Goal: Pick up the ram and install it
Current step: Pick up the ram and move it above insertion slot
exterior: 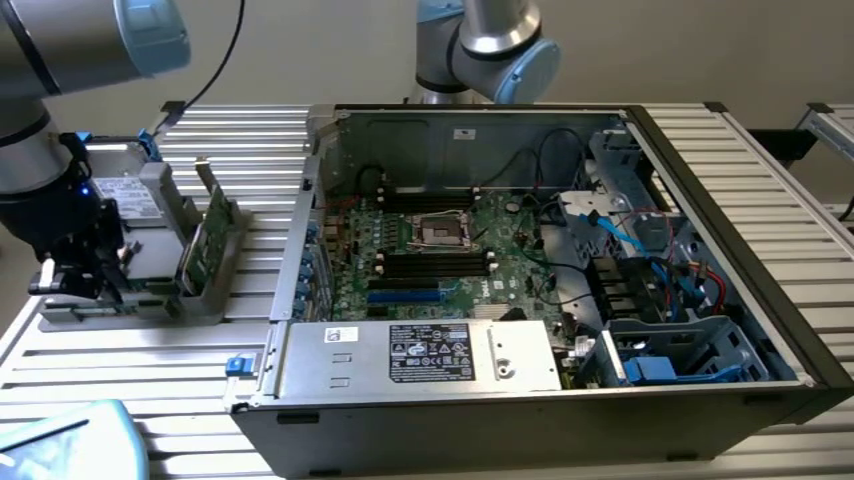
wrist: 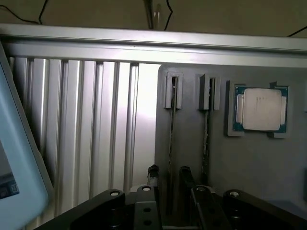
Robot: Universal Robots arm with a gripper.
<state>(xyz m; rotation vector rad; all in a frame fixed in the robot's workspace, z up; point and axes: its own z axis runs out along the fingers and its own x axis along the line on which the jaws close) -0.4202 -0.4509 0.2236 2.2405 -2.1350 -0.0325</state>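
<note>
The ram (wrist: 171,143) is a thin dark stick seen edge-on, standing in a slot of the grey holder plate (wrist: 192,158). My gripper (wrist: 169,176) is open, one finger on each side of the stick's near end with a small gap on both sides. A second thin stick (wrist: 206,129) stands in the neighbouring slot. In the exterior view my gripper (exterior: 78,285) hangs low over the grey holder (exterior: 134,300) at the exterior view's left, beside the open computer case (exterior: 307,200).
A processor chip (wrist: 260,110) lies in a recess of the holder plate. A taller green circuit card (exterior: 214,235) stands upright in the holder, on the side near the case. The motherboard's long black slots (exterior: 427,262) and blue slots (exterior: 400,297) lie inside the case. A pale blue object (exterior: 60,440) sits at the table's near corner.
</note>
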